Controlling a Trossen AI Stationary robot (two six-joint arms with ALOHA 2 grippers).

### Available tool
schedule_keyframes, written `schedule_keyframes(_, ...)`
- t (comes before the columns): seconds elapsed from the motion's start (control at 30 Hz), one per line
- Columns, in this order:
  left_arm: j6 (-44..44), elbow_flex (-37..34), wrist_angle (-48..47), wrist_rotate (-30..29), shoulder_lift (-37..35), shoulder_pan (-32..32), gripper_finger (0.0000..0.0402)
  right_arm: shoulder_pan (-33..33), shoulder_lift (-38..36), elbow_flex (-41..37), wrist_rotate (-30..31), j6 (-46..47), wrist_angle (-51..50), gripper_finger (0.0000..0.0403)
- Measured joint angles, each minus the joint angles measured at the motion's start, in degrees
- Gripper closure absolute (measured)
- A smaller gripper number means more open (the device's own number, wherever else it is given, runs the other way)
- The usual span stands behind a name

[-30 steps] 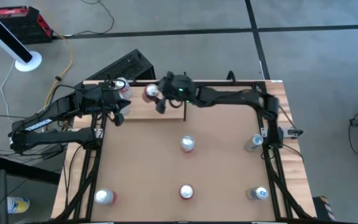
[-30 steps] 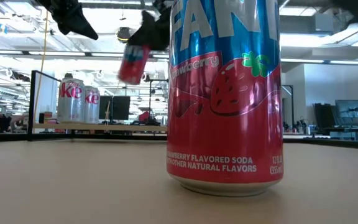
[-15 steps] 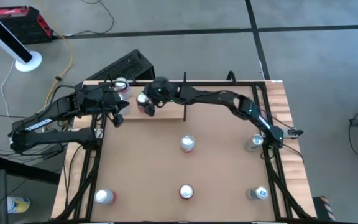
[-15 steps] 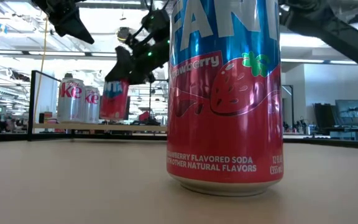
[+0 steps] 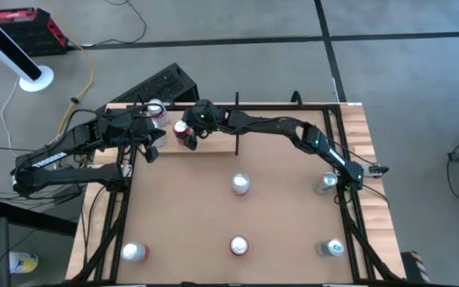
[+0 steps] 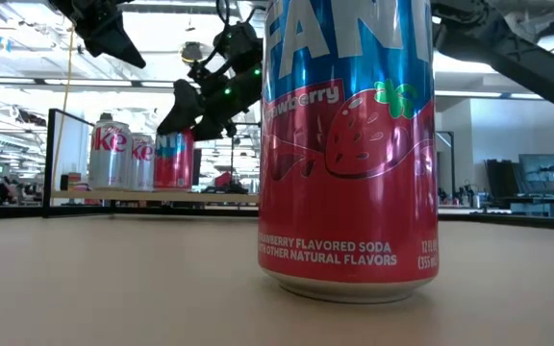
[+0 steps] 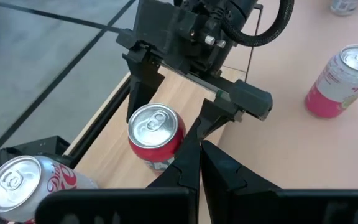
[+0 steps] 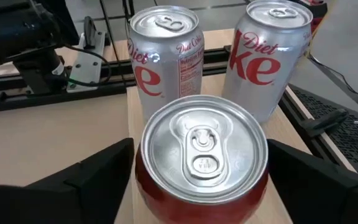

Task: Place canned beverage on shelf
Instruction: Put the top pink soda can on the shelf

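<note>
A red can (image 5: 183,132) stands upright on the pale wood shelf (image 5: 213,144) at the table's far edge, beside two Diet Coke cans (image 8: 166,56) (image 8: 271,50). In the low view the red can (image 6: 174,160) is next to them, its base at the shelf plank (image 6: 142,196). My right gripper (image 5: 191,126) reaches in from the right and is opening around the red can. My left gripper (image 5: 151,148) is shut and empty, just near of the shelf's left end, above the table. My right gripper has the red can's upper wall, just below the rim (image 8: 143,163), between its two fingers (image 7: 143,87), one on each side. The fingers slant down from above and from the table's right. The can is upright with its base on or just above the shelf.
Several more cans stand on the brown tabletop: one in the middle (image 5: 240,185), three along the near edge (image 5: 238,245), one at the right (image 5: 325,183). The strawberry soda can (image 6: 349,144) fills the low view. A thin black upright (image 5: 237,127) stands at the shelf's right end.
My right gripper has carried the red can toward the table's left and down. The can was tilted and high in the air. It is now upright at shelf level beside the Diet Coke cans. My left arm has kept still.
</note>
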Motion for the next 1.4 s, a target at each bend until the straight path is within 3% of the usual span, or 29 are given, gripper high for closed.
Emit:
schedule_keyframes(0.37,0.0,0.0,-0.36,0.0,0.0,0.0,0.0402,-0.35,-2.01,-0.13,0.02,-1.2,1.12,0.002)
schedule_keyframes(0.63,-1.4,-0.43,-0.56,0.01,0.07,-0.01,0.0402,-0.27,-10.44,-0.11,0.04,-4.6,-9.11,0.0017)
schedule_keyframes(0.87,-1.54,-6.81,3.5,1.56,2.83,-0.02,0.0402,0.19,-20.51,-4.22,-0.97,-8.74,-21.03,0.0019)
schedule_keyframes(1.1,4.02,-8.39,9.51,6.1,12.06,-0.02,0.0402,-0.25,-34.08,-22.21,-0.81,-8.57,-18.33,0.0029)
schedule_keyframes(1.23,5.69,-7.32,9.82,6.04,17.12,0.07,0.0402,-0.24,-44.34,-39.14,1.2,-6.4,-9.06,0.0032)
schedule_keyframes(1.4,8.3,-4.71,9.83,2.71,21.86,2.11,0.0402,2.39,-58.39,-61.49,5.25,-3.28,10.49,0.0033)
